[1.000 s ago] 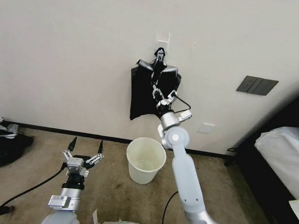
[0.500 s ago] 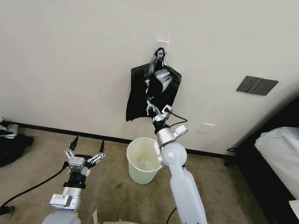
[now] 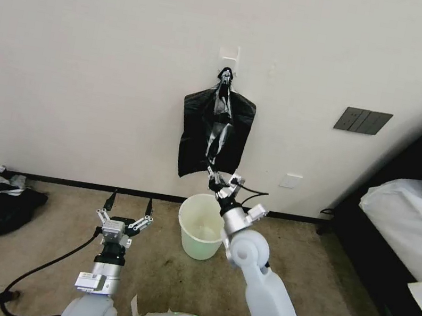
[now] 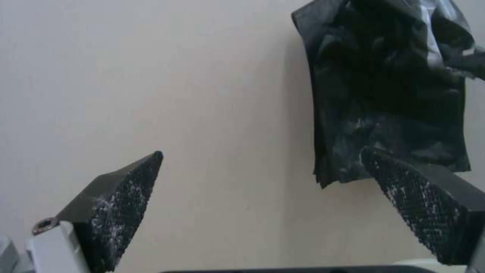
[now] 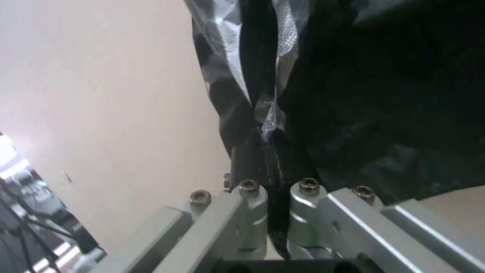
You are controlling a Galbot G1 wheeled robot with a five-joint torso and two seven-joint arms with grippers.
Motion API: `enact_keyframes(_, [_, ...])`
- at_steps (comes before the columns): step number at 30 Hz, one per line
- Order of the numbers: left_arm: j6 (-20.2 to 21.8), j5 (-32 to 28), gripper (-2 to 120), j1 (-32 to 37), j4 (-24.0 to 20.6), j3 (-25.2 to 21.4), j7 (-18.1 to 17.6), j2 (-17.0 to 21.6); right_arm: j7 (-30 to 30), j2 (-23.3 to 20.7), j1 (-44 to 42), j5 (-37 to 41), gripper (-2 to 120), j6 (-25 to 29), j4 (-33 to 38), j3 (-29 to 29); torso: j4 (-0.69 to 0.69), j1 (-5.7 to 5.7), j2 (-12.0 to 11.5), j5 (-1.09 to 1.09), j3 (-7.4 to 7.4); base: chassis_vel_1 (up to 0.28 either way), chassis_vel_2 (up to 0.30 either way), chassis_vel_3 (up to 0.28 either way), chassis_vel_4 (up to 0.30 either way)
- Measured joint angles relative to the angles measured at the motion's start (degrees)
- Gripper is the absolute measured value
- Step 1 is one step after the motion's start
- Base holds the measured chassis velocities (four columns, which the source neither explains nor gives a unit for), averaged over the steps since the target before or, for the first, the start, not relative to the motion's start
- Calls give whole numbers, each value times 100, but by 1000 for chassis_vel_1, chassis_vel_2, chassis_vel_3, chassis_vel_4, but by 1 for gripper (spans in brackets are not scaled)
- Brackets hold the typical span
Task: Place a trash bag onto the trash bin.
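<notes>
The right tool point(image 3: 219, 182) is clamped on a strand of the thin glossy black plastic trash bag point(image 3: 220, 127), which stretches upward from the tool to the white wall hook point(image 3: 230, 53). The bag's long axis runs vertically along the wall, above and behind the tool. The small round cream-white plastic trash bin point(image 3: 201, 226) stands on the carpet directly below the tool. The left tool point(image 3: 126, 212) hovers spread wide, empty, left of the bin and farther from the bag.
</notes>
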Motion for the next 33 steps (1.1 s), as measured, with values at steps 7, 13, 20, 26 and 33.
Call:
enact_keyframes(7, [57,2,100,-39,-10,10,-1,83,-61,-194,-330,-649,0,133,176,-43,1,0,0,0,0,0,0,0,0])
enact_keyframes(13, [68,14,100,-87,31,69,8,116,-103,-340,-696,-1357,0,333,246,-23,1,0,0,0,0,0,0,0,0])
enact_keyframes(20, [92,14,100,-170,51,85,18,148,-142,-315,-921,-1633,0,413,327,-29,0,0,0,0,0,0,0,0,0])
enact_keyframes(26, [99,15,100,-196,78,138,32,131,-158,-344,-1107,-1764,0,487,361,-28,1,0,0,0,0,0,0,0,0])
enact_keyframes(33, [99,-10,100,-232,78,63,37,118,-165,-367,-1247,-1811,0,555,412,-15,1,0,0,0,0,0,0,0,0])
